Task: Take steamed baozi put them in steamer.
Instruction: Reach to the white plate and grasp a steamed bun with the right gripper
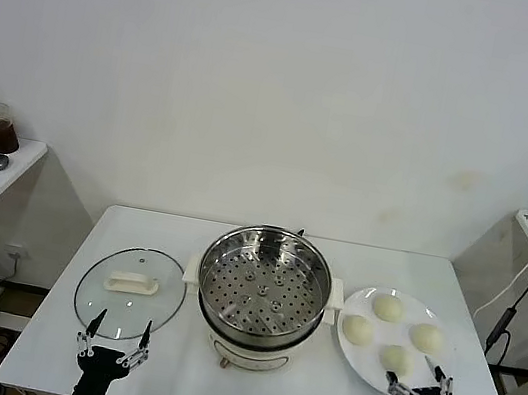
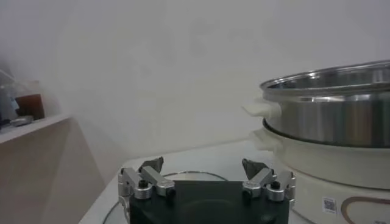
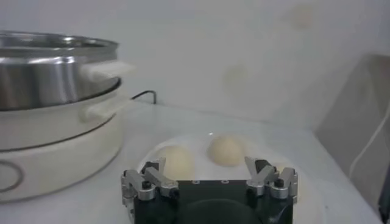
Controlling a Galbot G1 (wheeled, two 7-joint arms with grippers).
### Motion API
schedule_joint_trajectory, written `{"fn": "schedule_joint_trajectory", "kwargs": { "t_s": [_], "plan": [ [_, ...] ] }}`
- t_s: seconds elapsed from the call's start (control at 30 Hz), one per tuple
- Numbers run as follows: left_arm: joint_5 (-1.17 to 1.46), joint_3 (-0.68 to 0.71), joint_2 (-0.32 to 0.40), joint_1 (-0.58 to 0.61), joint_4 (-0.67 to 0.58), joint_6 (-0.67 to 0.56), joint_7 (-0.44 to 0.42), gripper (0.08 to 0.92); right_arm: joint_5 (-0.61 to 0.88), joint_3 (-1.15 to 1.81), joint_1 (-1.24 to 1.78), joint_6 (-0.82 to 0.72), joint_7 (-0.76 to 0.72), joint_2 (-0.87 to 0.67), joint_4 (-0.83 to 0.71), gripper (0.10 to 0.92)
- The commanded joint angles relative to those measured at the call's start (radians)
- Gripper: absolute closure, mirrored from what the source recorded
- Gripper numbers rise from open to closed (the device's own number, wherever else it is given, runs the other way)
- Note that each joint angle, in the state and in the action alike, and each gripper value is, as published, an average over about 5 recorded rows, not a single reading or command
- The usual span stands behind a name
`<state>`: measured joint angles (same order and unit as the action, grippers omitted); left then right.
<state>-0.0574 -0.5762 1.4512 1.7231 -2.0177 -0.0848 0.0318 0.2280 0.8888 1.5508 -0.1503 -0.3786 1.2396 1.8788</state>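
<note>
Our left gripper [image 1: 116,335] and right gripper [image 1: 420,385] sit at the bottom edge, fingers spread, empty; four baozi [image 1: 388,306] on the plate [image 1: 351,355] right of the steamer [image 1: 262,290].

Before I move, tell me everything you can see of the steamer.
The steamer is a round, shiny steel pot with an empty perforated tray inside, on a cream-white base with side handles. It stands upright and uncovered at the table's middle, between the glass lid lying flat on its left and the plate of four baozi. Nothing touches it.
</note>
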Motion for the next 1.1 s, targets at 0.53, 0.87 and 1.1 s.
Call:
{"fn": "schedule_joint_trajectory", "kwargs": {
  "t_s": [0.53, 0.87, 1.1],
  "plan": [
    [-0.022, 0.0, 0.016, -0.015, -0.043, 0.032, 0.006, 0.177, -0.567, -0.437, -0.883, -0.096, -0.63, -0.642, -0.483, 0.203],
    [-0.013, -0.007, 0.026, -0.005, -0.065, 0.032, 0.01, 0.177, -0.626, -1.189, -1.412, 0.054, -0.809, -0.646, -0.673, 0.203],
    [-0.005, -0.012, 0.035, 0.016, -0.075, 0.031, 0.016, 0.177, -0.694, -1.264, -1.446, 0.184, -0.813, -0.454, -0.87, 0.203]
  ]
}}
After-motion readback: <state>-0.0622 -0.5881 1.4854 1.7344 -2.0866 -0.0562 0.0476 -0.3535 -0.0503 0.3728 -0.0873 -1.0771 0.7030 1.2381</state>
